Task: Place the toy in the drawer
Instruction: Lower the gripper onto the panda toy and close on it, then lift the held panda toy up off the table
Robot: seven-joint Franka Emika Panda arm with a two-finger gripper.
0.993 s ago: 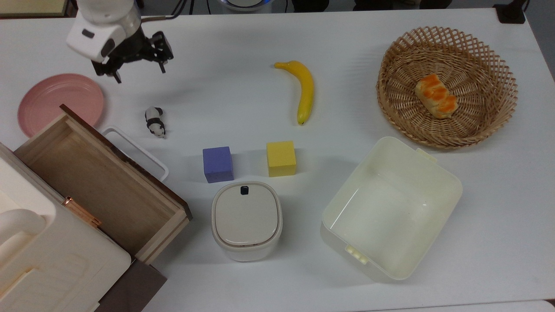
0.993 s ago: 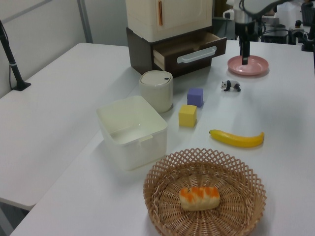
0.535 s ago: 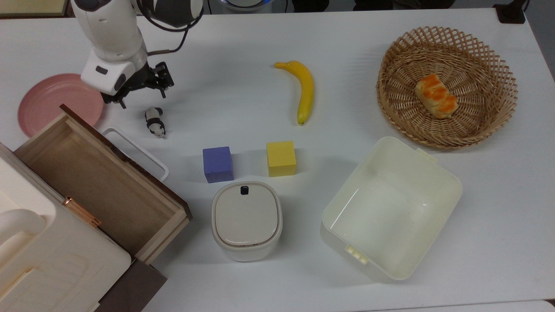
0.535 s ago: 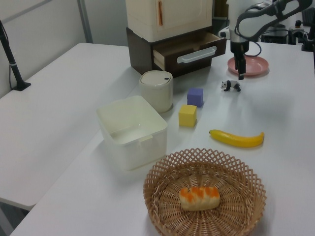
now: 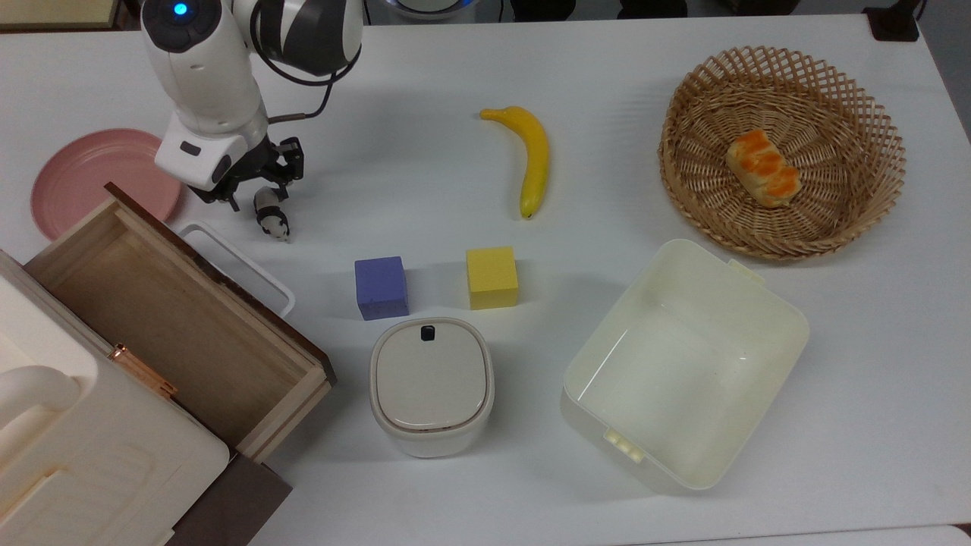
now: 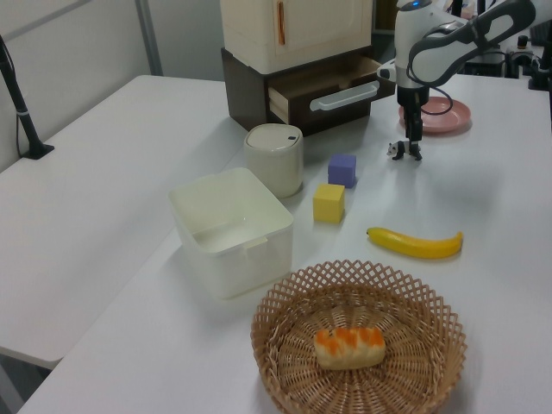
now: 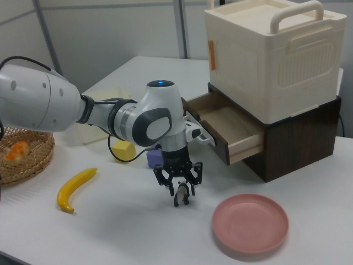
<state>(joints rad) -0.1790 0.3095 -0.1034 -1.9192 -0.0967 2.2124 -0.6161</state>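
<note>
The gripper (image 7: 181,190) is hanging right over the panda (image 5: 271,215), fingers spread to either side of it and not yet clamped; the toy is standing on the table just beside the drawer's white handle. Such a small figure could tip or squirt sideways if the fingers are closing off-centre. The drawer (image 5: 163,322) is sitting open and bare, the cream tub (image 5: 766,318) is holding nothing, and the basket (image 5: 683,129) is cradling a bread roll (image 5: 762,167).

The drawer (image 5: 174,326) stands open, interior bare. Its white handle (image 5: 241,262) lies just beside the panda (image 5: 271,216). A pink plate (image 5: 98,178) flanks the drawer front; open desk (image 5: 394,174) lies beyond.
</note>
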